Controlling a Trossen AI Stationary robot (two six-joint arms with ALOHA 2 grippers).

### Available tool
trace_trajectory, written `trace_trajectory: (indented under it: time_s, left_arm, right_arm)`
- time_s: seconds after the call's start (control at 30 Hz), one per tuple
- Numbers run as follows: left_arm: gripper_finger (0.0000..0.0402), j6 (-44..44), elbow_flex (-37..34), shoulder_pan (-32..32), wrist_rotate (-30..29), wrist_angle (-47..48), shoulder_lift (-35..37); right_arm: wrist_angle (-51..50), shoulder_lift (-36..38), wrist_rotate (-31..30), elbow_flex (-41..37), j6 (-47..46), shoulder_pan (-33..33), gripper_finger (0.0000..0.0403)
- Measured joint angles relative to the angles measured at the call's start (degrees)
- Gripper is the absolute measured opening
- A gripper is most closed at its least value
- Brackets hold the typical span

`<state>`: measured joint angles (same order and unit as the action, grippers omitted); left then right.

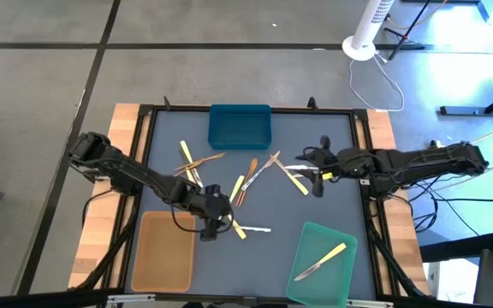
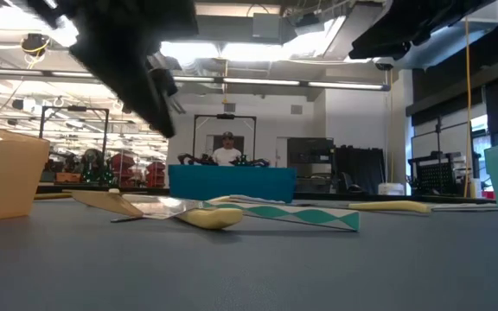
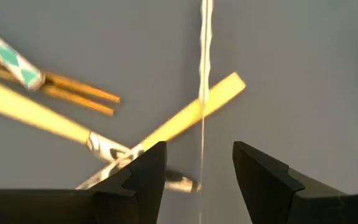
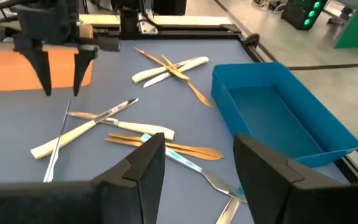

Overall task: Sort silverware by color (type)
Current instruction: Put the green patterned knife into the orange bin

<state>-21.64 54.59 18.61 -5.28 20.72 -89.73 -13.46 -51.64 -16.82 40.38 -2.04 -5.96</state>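
Observation:
The silverware lies scattered on the grey mat: pale yellow, silvery and wood-brown pieces crossing each other [image 1: 246, 180]. My left gripper [image 1: 214, 221] hangs open, pointing down, just above a thin silvery piece [image 3: 202, 118] that crosses a pale yellow handle [image 3: 185, 121]; its fingers stand on either side and touch nothing. The right wrist view shows it too, left gripper [image 4: 62, 71] clear above the mat. My right gripper [image 1: 313, 175] waits open over the mat's right half, above a few pieces [image 4: 160, 146]. One pale yellow piece [image 1: 319, 261] lies in the green tray [image 1: 342, 239].
A blue tray [image 1: 240, 126] stands at the mat's far edge, a tan tray [image 1: 163, 251] at the near left and the green tray at the near right. A black frame [image 1: 359, 128] borders the mat. A person [image 2: 227, 151] stands behind the table.

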Motion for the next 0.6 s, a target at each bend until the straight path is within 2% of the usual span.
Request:
trace_trajectory:
  time_s: [0.2,0.43,0.6]
  left_arm:
    - [0.0179,-0.8,0.0,0.0,0.3,-0.4,-1.1]
    - [0.0179,-0.8,0.0,0.1,1.8,-2.8,-5.9]
    - [0.0179,-0.7,0.0,-0.2,1.7,-7.7,-8.2]
  right_arm:
    - [0.1,-3.9,0.0,0.0,0.0,0.0,0.0179]
    - [0.1,-7.7,0.0,0.0,0.0,0.0,0.0179]
    - [0.3,-9.3,0.0,0.0,0.0,0.0,0.0179]
